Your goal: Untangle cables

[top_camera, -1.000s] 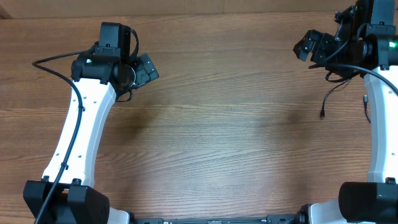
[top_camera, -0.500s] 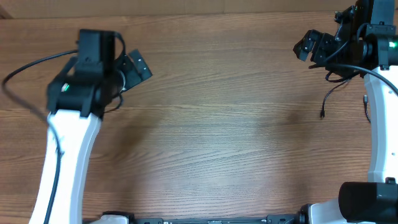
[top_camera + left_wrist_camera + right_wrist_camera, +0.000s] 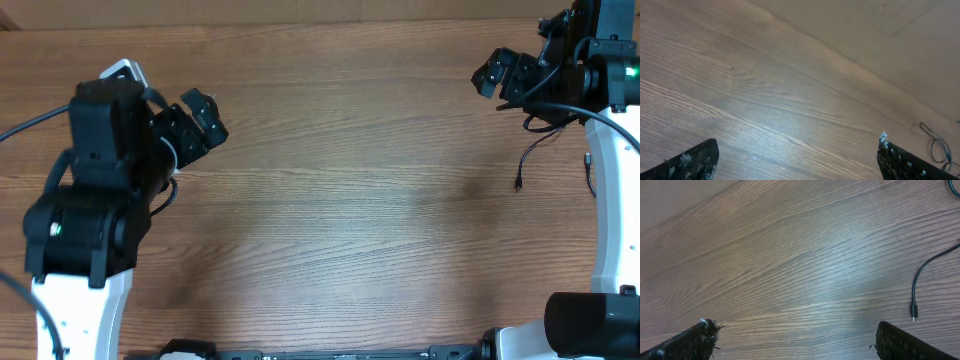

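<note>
A cable (image 3: 530,155) is seen lying loose at the right side of the table (image 3: 350,220), near the right gripper (image 3: 490,75). The left gripper (image 3: 205,120) is seen well apart from it. Both jaws are spread wide, and nothing is held.

Brown wood-grain table (image 3: 350,230), thin black cable (image 3: 914,297), white arm (image 3: 608,210) with black joints.
</note>
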Robot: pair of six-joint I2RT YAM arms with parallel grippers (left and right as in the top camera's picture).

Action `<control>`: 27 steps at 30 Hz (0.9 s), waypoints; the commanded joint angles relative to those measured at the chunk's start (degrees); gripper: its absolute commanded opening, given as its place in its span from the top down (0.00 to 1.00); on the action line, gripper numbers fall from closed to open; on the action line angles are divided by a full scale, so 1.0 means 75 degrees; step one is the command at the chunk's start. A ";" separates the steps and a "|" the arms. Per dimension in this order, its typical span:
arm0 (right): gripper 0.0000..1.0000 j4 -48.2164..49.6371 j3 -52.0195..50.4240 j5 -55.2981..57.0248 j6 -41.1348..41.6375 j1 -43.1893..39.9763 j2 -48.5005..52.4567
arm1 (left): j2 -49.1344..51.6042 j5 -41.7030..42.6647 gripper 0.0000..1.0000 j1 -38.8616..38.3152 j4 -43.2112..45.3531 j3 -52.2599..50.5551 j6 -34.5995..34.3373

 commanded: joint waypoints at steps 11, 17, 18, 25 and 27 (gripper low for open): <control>0.00 0.0038 0.0079 -0.0061 0.0050 -0.0009 -0.0099 | -0.0973 -0.0020 0.00 -0.0052 -0.0300 -0.0012 0.0149; 0.00 0.0038 0.0079 -0.0061 0.0050 -0.0009 -0.0099 | -0.1798 -0.0458 0.00 -0.0052 0.0286 -0.1784 0.0143; 0.00 0.0038 0.0079 -0.0061 0.0050 -0.0009 -0.0099 | -0.2002 -0.0455 0.00 -0.0052 0.0562 -0.2215 0.0143; 0.00 0.0038 0.0079 -0.0058 0.0050 -0.0009 -0.0099 | -0.3786 -0.0478 0.00 -0.0050 0.3171 -0.5543 -0.0085; 0.00 0.0038 0.0079 -0.0061 0.0052 -0.0009 -0.0099 | -0.4275 -0.0498 0.00 -0.0050 0.4004 -0.6368 -0.0087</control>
